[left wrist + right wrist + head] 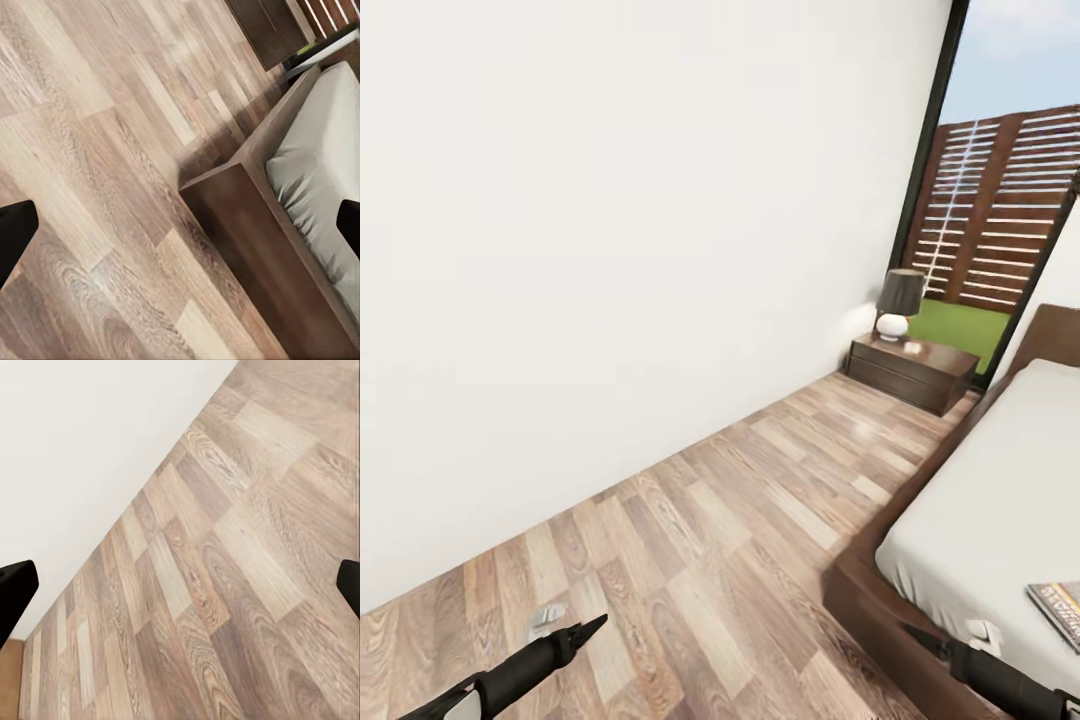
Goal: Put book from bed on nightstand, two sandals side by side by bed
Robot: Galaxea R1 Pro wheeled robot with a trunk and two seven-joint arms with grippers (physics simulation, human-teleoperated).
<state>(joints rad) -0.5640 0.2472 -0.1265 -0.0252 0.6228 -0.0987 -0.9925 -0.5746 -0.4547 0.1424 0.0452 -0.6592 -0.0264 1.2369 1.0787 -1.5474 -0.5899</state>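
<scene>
A wide strip of bare wood floor (690, 540) runs between the white wall (610, 250) and the bed (1000, 500) at right. The book (1060, 608) lies at the mattress's lower-right edge, lettering unreadable. Nightstand (910, 370) with lamp (898, 302) stands upper right. Both claws are spread, pinching nothing: left claw (180, 225), right claw (180, 585).

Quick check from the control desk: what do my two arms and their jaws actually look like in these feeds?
In the head view, the left arm is a slim, glossy black tube tapering to a pointed tip, with a pale grey patch lower down. The right arm is likewise black and rounded. In the wrist views, the left gripper and right gripper show plain black fingertips at the frame edges. No cables or markings show.
</scene>
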